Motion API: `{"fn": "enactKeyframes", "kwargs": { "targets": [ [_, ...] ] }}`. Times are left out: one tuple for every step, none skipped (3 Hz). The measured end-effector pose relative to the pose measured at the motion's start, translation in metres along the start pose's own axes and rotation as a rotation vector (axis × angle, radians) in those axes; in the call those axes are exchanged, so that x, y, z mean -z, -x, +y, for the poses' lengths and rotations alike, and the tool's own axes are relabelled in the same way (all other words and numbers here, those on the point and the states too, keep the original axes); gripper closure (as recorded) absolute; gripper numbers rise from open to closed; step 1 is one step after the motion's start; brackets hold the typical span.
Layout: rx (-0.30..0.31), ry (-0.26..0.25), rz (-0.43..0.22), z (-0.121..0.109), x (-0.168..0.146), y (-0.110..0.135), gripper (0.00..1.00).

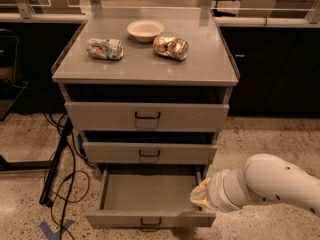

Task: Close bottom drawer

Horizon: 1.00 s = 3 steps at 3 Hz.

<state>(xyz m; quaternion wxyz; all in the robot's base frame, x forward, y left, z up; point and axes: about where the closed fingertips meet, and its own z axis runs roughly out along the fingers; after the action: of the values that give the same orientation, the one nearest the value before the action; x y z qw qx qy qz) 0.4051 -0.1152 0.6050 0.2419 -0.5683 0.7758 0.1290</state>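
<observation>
The bottom drawer (115, 219) stood pulled well out, grey, its low front panel carrying a small dark handle (150, 221); my gripper (200, 198) was at its right front corner.

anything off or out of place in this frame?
The bottom drawer stands pulled far out, and the middle drawer and top drawer look slightly ajar too. The gripper sits by the bottom drawer's front right corner. Nothing spilled or broken shows.
</observation>
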Motion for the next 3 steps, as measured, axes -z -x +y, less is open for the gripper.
{"fn": "enactKeyframes", "kwargs": {
  "targets": [
    [-0.027,0.023,-0.01,-0.004,-0.039,-0.019,1.0],
    [-0.069,0.07,-0.014,-0.006,-0.078,-0.043,1.0],
    [-0.069,0.07,-0.014,-0.006,-0.078,-0.043,1.0]
  ]
}}
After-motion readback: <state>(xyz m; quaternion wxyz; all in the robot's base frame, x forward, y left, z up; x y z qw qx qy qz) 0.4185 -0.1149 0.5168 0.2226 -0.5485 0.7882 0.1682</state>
